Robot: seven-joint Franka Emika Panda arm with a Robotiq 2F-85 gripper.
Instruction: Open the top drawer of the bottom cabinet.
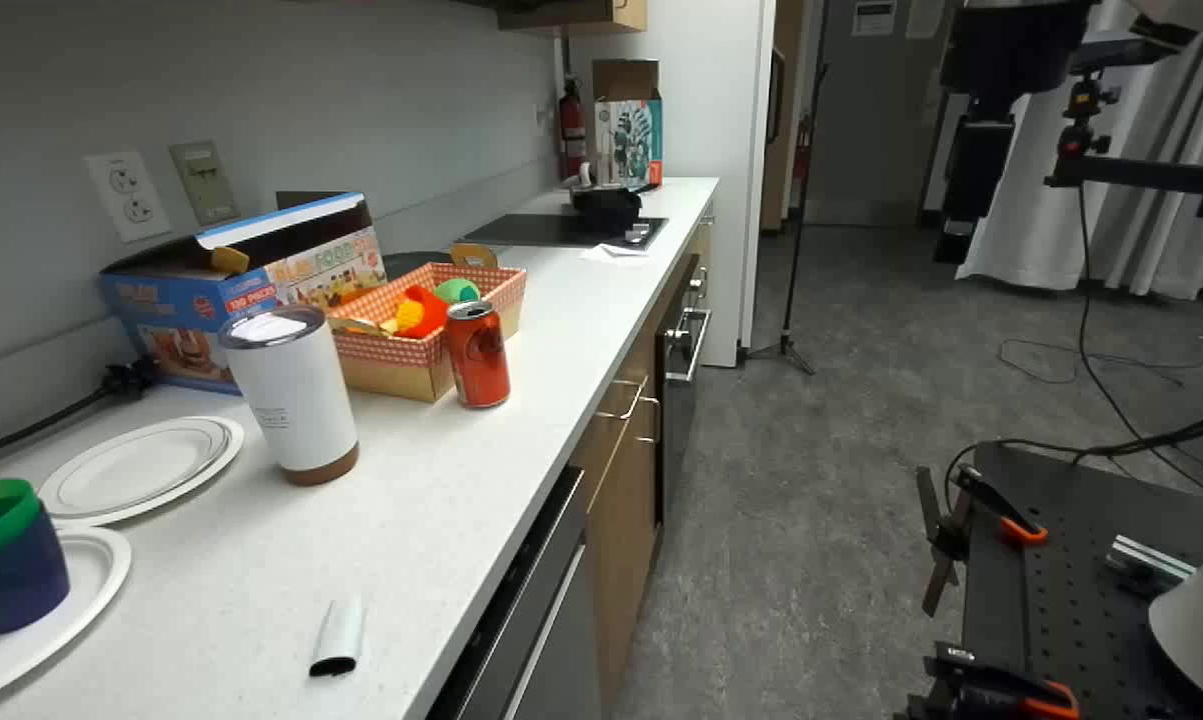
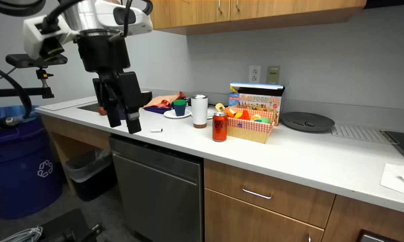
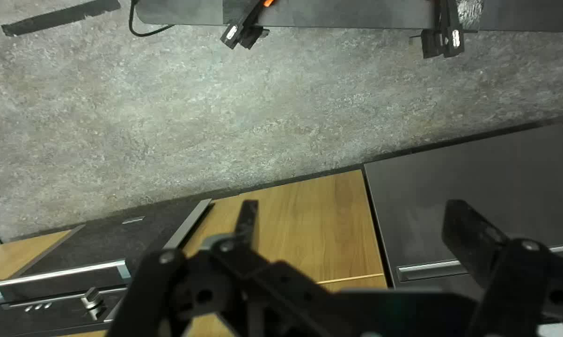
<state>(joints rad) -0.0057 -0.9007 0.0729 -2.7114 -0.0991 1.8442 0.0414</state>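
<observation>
The bottom cabinet [image 2: 249, 222] has brown wood fronts under a white countertop. Its top drawer [image 2: 289, 198] is shut, with a slim metal bar handle [image 2: 256, 194]. In an exterior view the drawer [image 1: 599, 450] shows at a steep angle. My gripper [image 2: 124, 127] is open and empty, over the floor in front of the counter on the dishwasher side, apart from the drawer. It hangs downward in both exterior views [image 1: 956, 240]. In the wrist view the spread fingers [image 3: 354, 208] stand over the cabinet front [image 3: 309, 224]; a sliver of the drawer [image 3: 363, 282] shows, its handle hidden.
A grey dishwasher [image 2: 158, 195] adjoins the drawer; an oven [image 1: 683, 350] is on the far side. The countertop [image 2: 322, 168] holds a red can [image 2: 219, 127], a basket [image 2: 249, 132], a tumbler [image 2: 199, 111] and plates. A black bench [image 1: 1061, 540] with clamps faces the cabinet.
</observation>
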